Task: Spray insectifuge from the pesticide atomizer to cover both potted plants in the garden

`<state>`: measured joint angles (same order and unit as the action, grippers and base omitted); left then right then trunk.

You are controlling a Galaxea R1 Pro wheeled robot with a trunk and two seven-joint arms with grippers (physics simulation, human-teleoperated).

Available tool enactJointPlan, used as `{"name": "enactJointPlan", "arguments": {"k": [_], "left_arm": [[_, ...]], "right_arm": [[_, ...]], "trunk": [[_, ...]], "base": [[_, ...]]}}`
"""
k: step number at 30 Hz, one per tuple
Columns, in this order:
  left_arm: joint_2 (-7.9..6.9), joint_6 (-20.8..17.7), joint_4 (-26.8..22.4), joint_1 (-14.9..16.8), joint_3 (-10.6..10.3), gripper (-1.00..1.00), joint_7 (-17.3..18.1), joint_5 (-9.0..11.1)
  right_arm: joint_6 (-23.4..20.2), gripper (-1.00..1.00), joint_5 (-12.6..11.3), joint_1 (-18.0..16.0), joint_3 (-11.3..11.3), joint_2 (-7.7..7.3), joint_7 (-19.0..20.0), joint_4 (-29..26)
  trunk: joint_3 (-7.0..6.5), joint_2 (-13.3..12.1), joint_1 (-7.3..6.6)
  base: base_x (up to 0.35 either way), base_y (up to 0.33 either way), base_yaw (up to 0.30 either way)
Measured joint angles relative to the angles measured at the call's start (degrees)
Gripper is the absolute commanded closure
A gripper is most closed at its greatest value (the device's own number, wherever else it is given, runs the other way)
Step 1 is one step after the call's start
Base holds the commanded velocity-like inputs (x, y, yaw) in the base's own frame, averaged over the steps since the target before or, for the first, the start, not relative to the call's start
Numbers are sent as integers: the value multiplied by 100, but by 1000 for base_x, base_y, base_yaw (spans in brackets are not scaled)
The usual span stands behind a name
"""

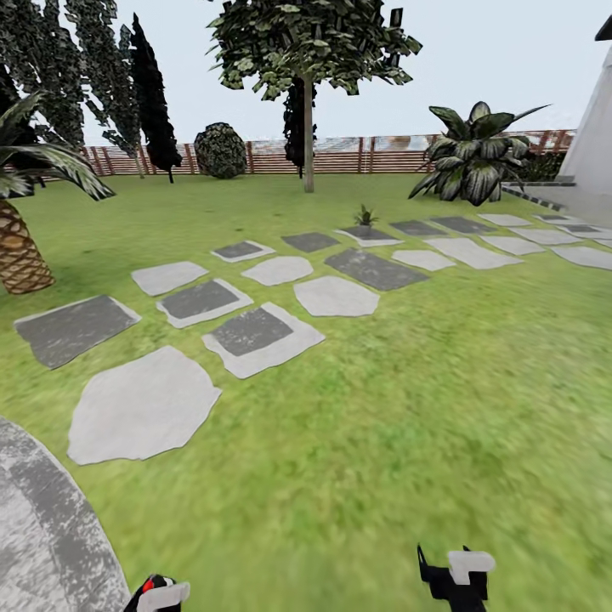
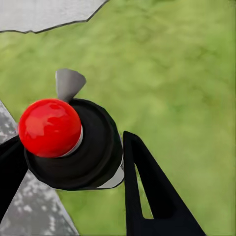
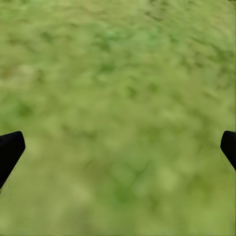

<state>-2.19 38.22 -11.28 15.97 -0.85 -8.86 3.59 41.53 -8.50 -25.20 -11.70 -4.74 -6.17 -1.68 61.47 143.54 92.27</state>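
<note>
My left gripper [image 2: 71,157] is shut on the pesticide atomizer [image 2: 93,147], seen from above: a red knob, a black round cap and a grey nozzle pointing away over the grass. In the head view the atomizer's red top [image 1: 151,586] shows at the bottom edge with the left gripper [image 1: 161,597]. One potted plant [image 1: 365,217], a small rosette of pointed leaves, stands far ahead on a stepping stone. My right gripper [image 1: 455,571] is open over bare lawn, its dark fingertips [image 3: 10,150] wide apart with nothing between them.
Grey stepping stones [image 1: 255,336] cross the lawn from left to far right. The round paved patio [image 1: 42,527] lies at my near left. A palm trunk [image 1: 17,251] stands left, a tree [image 1: 308,136] and a broad-leaved bush [image 1: 476,161] before the wooden fence [image 1: 340,157].
</note>
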Motion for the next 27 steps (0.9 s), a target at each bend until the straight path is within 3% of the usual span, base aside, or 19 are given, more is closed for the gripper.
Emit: {"name": "enactJointPlan", "arguments": {"k": [27], "left_arm": [[0, 0, 4, 0, 4, 100, 0, 0]], "right_arm": [[3, -100, -1, 0, 0, 0, 25, 0]], "trunk": [[0, 0, 0]], "base": [[337, 0, 0]]}}
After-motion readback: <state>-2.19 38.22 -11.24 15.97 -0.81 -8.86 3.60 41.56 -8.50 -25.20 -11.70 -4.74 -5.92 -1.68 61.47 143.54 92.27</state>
